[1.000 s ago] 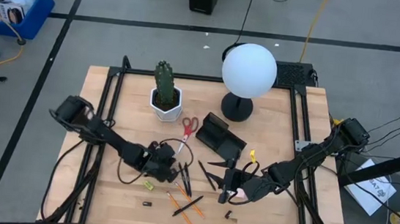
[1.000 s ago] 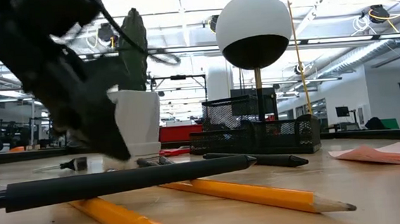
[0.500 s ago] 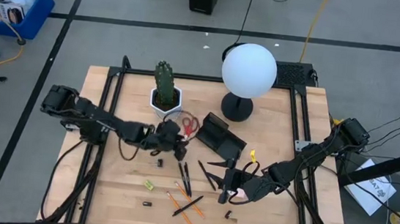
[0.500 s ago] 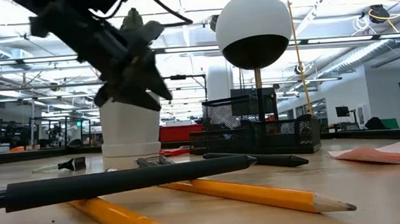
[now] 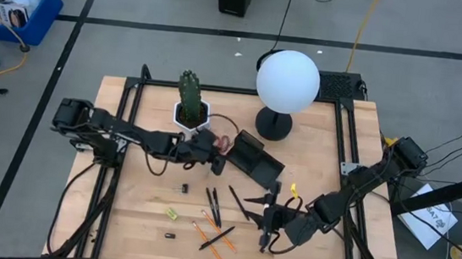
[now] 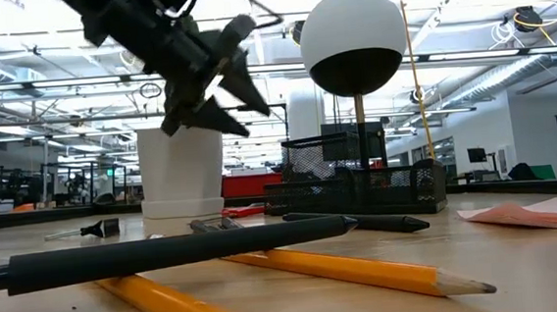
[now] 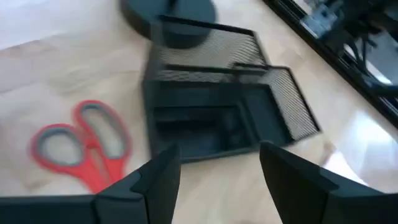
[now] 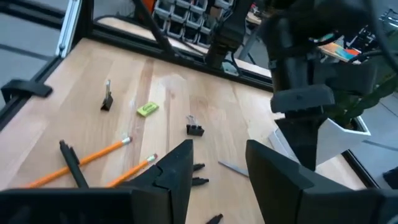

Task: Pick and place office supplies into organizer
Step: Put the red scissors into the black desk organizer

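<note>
Black mesh organizer (image 5: 255,158) sits mid-table; the left pincer (image 5: 219,152) hovers spread and empty over the red-handled scissors (image 7: 84,145) beside it. Right pincer (image 5: 268,229), parted and empty, hangs near the table's front edge above the pencils (image 8: 93,155).

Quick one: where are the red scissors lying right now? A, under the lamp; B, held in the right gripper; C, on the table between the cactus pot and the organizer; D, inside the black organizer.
C: the red scissors lie flat on the bare table beside the organizer, near the cactus pot.

Bright overhead light — wrist views blurry
</note>
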### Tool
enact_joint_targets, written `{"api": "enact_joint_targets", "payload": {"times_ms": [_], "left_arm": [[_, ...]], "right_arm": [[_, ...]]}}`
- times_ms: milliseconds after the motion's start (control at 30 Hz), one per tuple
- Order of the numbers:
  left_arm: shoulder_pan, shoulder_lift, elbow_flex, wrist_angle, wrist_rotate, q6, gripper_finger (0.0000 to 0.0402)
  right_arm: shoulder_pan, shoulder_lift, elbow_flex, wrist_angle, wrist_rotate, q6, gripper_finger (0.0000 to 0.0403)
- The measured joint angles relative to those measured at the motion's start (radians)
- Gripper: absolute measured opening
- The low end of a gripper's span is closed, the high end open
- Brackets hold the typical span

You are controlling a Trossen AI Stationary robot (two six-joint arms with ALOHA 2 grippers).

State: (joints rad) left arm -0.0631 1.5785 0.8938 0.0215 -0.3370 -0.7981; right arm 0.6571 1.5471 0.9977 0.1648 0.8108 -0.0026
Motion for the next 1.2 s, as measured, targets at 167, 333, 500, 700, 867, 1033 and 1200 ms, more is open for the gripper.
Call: {"api": "enact_joint_targets", "payload": {"times_ms": [167, 333, 500, 700, 867, 1033, 1200], "left_arm": [[0.034, 0.090, 0.180, -0.187, -0.001, 0.030, 0.0228], [0.065, 0.154, 0.330, -0.468, -0.004, 0.018, 0.0228], [0.074, 0.193, 0.366, -0.561, 0.002, 0.021, 0.0227], [0.087, 0.246, 0.364, -0.604, 0.014, 0.023, 0.0227], [0.098, 0.271, 0.364, -0.609, 0.017, 0.037, 0.0227], [0.114, 0.281, 0.366, -0.617, 0.009, 0.037, 0.0227], [0.120, 0.303, 0.364, -0.601, 0.003, 0.034, 0.0227]], "right_arm": [[0.000, 0.000, 0.000, -0.032, 0.001, -0.002, 0.0144], [0.004, 0.000, 0.000, -0.042, 0.000, 0.006, 0.0144], [0.009, 0.000, 0.000, -0.044, 0.000, -0.016, 0.0144], [0.009, 0.000, 0.001, -0.032, 0.000, -0.029, 0.0144], [0.009, 0.000, 0.001, -0.017, 0.001, -0.044, 0.0144], [0.009, 0.000, 0.001, -0.019, 0.001, -0.042, 0.0144], [0.009, 0.000, 0.001, -0.019, 0.002, -0.040, 0.0144]]}}
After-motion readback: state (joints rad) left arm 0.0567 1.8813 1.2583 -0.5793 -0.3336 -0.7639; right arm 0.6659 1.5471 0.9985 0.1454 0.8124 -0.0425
